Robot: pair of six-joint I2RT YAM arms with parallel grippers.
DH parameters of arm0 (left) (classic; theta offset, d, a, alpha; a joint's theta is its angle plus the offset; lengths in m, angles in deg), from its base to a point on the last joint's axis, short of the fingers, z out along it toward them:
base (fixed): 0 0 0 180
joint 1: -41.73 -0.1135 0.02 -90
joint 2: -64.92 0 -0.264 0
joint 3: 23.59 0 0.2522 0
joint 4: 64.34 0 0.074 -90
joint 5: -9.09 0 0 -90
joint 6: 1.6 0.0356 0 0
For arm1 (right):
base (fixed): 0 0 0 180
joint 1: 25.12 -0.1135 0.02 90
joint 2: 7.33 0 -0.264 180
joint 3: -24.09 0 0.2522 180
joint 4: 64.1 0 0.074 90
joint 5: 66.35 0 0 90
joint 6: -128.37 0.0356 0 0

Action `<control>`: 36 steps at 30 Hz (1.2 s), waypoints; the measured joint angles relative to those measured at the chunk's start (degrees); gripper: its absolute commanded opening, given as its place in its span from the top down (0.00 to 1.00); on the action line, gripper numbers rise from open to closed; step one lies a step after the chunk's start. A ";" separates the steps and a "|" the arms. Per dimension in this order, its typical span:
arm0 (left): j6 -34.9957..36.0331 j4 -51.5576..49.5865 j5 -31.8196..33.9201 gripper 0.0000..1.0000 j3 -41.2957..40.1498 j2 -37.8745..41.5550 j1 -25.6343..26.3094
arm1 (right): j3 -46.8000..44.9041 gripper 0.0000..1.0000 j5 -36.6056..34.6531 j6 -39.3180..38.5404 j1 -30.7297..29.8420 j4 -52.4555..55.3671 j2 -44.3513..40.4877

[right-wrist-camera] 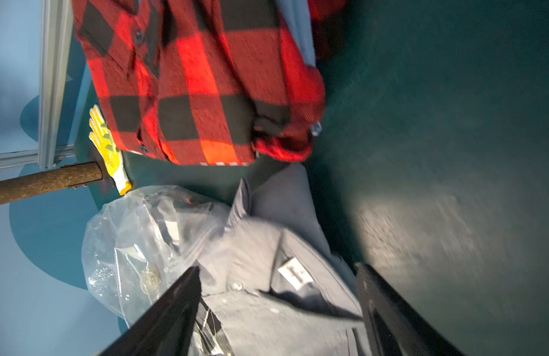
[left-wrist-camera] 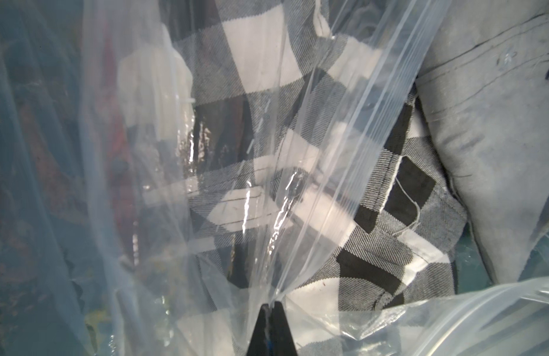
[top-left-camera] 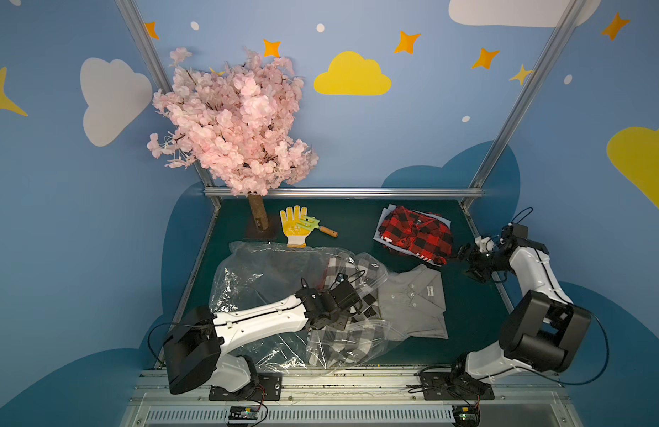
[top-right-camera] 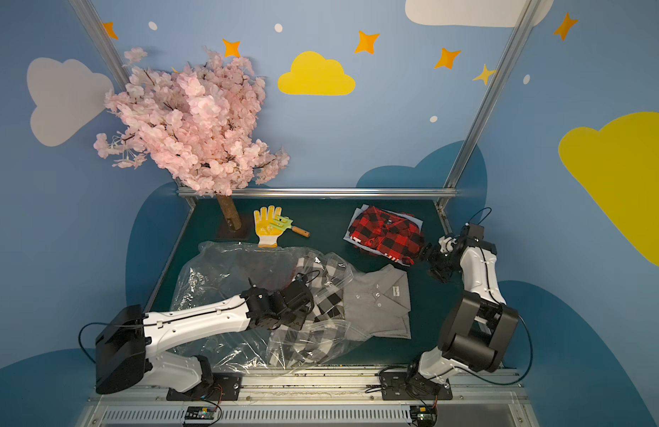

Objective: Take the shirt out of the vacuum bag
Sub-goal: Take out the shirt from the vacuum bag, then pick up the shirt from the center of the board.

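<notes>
The dark green tabletop (top-left-camera: 357, 218) is covered on its left half by the crumpled vacuum bag (top-left-camera: 254, 273), inside which a black-and-white checked shirt (top-left-camera: 342, 344) is seen through the plastic. A grey shirt (top-left-camera: 413, 303) is laid flat at the bag's open mouth, one edge overlapped by the film, and a red plaid shirt (top-left-camera: 416, 233) is stacked toward the far right corner. The film is pinched in the clenched left claw (left-wrist-camera: 271, 308), while the right claw (right-wrist-camera: 278, 271) is spread wide, empty, near the red plaid shirt.

Light is adequate (right wrist view blurred).
</notes>
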 measured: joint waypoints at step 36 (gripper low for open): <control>0.04 5.88 -4.50 0.97 -0.92 0.02 -0.66 | -35.39 0.15 -6.95 25.11 -2.16 10.27 -32.81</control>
